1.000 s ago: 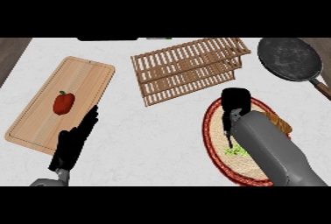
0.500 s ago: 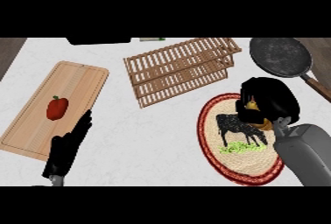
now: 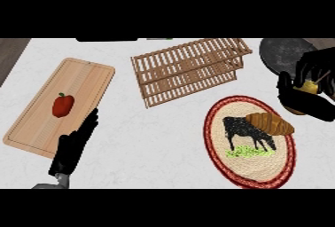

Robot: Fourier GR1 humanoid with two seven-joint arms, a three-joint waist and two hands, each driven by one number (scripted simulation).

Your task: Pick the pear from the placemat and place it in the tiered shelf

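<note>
- While the right hand [image 3: 306, 91] hangs over the counter's right edge, its fingers and thumb are curled round the pear [image 3: 307, 87], of which only a yellow patch and a thin stem show between the black fingers.
- So the pear is off the placemat [image 3: 226, 159] and held up, just beyond the mat's upper right rim and in front of the dark pan [image 3: 282, 52] at the counter's far right corner.
- As a judgement: a pear is light and stiff enough to take a wrap of fingers, but its skin is smooth and its body tapers, so it could slide toward the narrow end; the wide belly is the better place to hold, not the stem.
- The hand seems to hold it about the body, though most of the fruit is hidden and I cannot tell exactly where the fingers lie.
- Ripe flesh bruises, so setting it down gently onto the slats would suit it better than letting it fall.
- The tiered shelf [image 3: 189, 71] lies toward the counter's far edge, left of the hand and well apart from it; its slatted tiers may let a round fruit roll.
- A croissant rests on the placemat's upper right part.
- The left hand [image 3: 73, 148] rests open, fingers straight, near the counter's near left corner, overlapping the near edge of the cutting board [image 3: 78, 88], which carries a red pepper [image 3: 63, 105].
</note>
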